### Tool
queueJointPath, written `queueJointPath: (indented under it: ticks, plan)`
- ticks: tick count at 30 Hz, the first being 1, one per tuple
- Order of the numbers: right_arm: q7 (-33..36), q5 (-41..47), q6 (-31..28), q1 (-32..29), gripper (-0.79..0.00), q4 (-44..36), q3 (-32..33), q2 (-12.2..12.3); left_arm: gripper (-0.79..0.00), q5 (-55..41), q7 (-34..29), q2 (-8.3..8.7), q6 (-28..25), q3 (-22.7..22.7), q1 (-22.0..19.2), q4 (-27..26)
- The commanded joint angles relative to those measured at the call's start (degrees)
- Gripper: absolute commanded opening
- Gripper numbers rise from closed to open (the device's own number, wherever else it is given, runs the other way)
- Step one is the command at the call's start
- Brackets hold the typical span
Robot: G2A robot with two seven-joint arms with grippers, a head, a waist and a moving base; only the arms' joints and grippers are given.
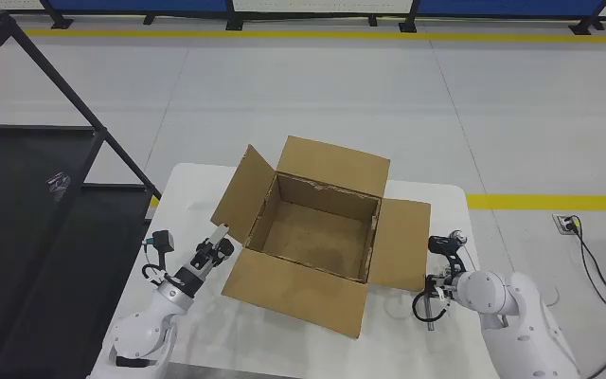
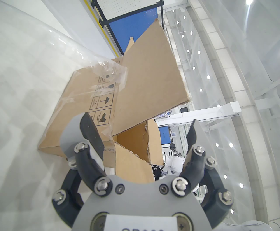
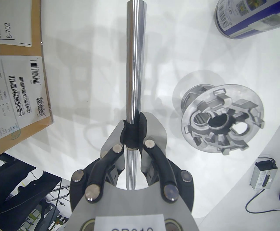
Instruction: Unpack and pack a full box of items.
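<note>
The open cardboard box (image 1: 312, 237) sits mid-table (image 1: 189, 194) with its flaps spread outward. At the box's 8 o'clock the left gripper (image 1: 216, 248) hangs facing the box's side, jaws released and spread wide. At 4 o'clock the right gripper (image 1: 431, 305) is clenched around a shiny steel rod (image 3: 133, 65). A cast metal wheel (image 3: 221, 122) and a can (image 3: 245, 17) lie on the table near the rod.

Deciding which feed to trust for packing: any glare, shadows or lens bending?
Right wrist view: glare streak along the steel rod in the right gripper; soft shadow beside the cast metal part. Left wrist view: ceiling lights flare, edges bow strongly. Top view: even light, box floor plainly visible.
</note>
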Motion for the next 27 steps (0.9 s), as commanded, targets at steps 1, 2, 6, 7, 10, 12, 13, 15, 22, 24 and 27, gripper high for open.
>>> queueJointPath:
  ticks: [1, 2, 6, 7, 10, 12, 13, 15, 22, 24, 27]
  plan:
    - [0.14, -0.50, 0.51, 0.68, -0.782, 0.81, -0.72, -0.02, 0.000, -0.09, -0.04, 0.06, -0.01, -0.06, 0.10, -0.09]
    - [0.07, -0.41, 0.54, 0.90, -0.745, 1.12, -0.90, -0.02, 0.000, -0.17, 0.07, 0.08, 0.00, -0.08, 0.13, -0.12]
    - [-0.38, -0.26, 0.87, 1.45, -0.643, 2.21, -1.11, 0.05, 0.000, -0.02, 0.07, 0.17, 0.06, -0.05, 0.17, -0.24]
    - [-0.47, -0.16, 0.93, 1.53, -0.600, 2.40, -1.10, 0.08, 0.000, 0.00, 0.08, 0.20, 0.00, -0.05, 0.18, -0.24]
    - [-0.51, -0.11, 1.00, 1.57, -0.499, 2.75, -1.24, 0.16, 0.000, -0.09, 0.02, 0.28, 0.01, -0.13, 0.13, -0.24]
    - [-0.66, 0.05, 1.03, 1.58, -0.489, 2.87, -1.24, 0.22, 0.000, 0.08, -0.14, 0.35, 0.00, -0.21, 0.07, -0.28]
    - [-0.67, 0.10, 1.05, 1.54, -0.483, 2.83, -1.27, 0.25, 0.000, 0.03, -0.19, 0.38, 0.03, -0.25, 0.05, -0.30]
    - [-0.83, 0.37, 1.44, 1.33, -0.474, 2.46, -1.20, 0.30, 0.000, 0.12, -0.22, 0.44, 0.01, -0.32, 0.02, -0.34]
    - [-4.72, 2.27, 2.72, -2.09, -0.422, -5.18, 1.54, 0.73, 0.000, 1.45, 0.75, 0.65, -0.03, -0.58, 0.01, -0.10]
    - [-6.05, 2.22, 4.35, -3.77, -0.409, -8.67, 2.70, 0.87, 0.000, 1.64, 0.97, 0.69, -0.23, -0.61, 0.02, 0.07]
    - [-8.09, 2.31, 8.78, -5.81, -0.111, -13.09, 4.42, 0.92, 0.000, 1.87, 1.15, 0.78, -0.19, -0.80, 0.04, 0.39]
